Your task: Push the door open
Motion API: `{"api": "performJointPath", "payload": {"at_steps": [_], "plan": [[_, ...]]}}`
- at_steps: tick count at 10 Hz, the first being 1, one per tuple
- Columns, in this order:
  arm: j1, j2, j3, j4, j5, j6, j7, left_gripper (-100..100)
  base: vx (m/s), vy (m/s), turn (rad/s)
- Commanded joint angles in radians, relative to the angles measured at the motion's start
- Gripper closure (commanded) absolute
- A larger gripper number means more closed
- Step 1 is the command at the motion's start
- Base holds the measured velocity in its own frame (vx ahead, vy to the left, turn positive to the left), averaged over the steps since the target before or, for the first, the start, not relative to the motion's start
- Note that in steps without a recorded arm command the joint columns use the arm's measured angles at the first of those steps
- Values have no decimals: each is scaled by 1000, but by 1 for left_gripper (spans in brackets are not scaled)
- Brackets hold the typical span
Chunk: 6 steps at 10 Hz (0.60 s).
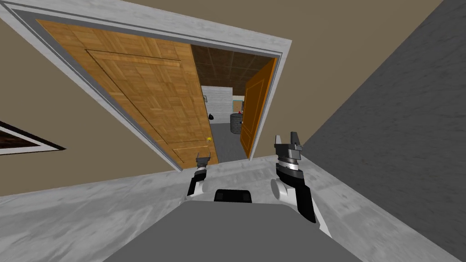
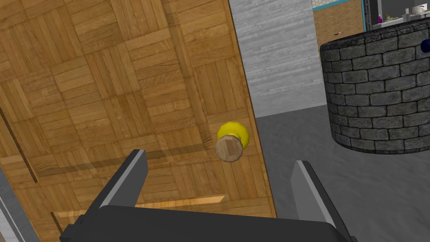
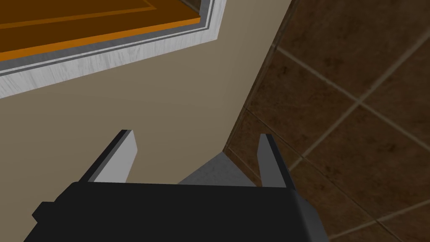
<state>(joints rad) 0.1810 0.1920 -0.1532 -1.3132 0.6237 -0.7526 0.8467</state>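
Listing the doorway and both arms as they stand.

1. Door [image 1: 150, 91]: wood-patterned leaf on the left of a pale grey frame [image 1: 150, 18]. It looks shut or nearly so, with its free edge toward the middle of the opening.
2. Knob [image 2: 229, 140]: yellow stem with a wooden cap, set near that free edge.
3. Second leaf [image 1: 252, 113]: orange-brown, on the right, swung away into the far room, leaving a narrow gap.
4. Left gripper [image 1: 202, 157]: low, just in front of the door and near the knob, with jaws spread and nothing between them. Its fingers [image 2: 130, 176] stand to either side of the line to the knob. Judged purpose: it sits at the free edge, far from the hinges, where a push turns the leaf most easily. Spread jaws suit a flat press more than a grasp.
5. Right gripper [image 1: 287, 138]: raised on the right of the opening, near the tan wall, jaws spread and empty. It is apparently held clear of the work.
6. Brick-patterned drum [image 2: 378, 88]: round, grey, on the dark floor beyond the gap, well apart from the door.

Status: the push appears not yet begun. Whether the gripper touches the leaf cannot be told.
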Motion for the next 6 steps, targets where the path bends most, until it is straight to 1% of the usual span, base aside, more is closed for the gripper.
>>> {"api": "performJointPath", "payload": {"at_steps": [1,2,4,5,6], "plan": [[-16,5,-5,48,27,-13,34,-100,54,81,-208],[-27,10,-8,73,45,-20,56,-100,41,89,-166],[-48,18,-14,139,80,-35,99,-100,55,89,-192],[-48,18,-14,142,80,-35,99,-100,32,80,-56],[-57,22,-16,171,97,-42,118,-100,20,66,-79]]}}
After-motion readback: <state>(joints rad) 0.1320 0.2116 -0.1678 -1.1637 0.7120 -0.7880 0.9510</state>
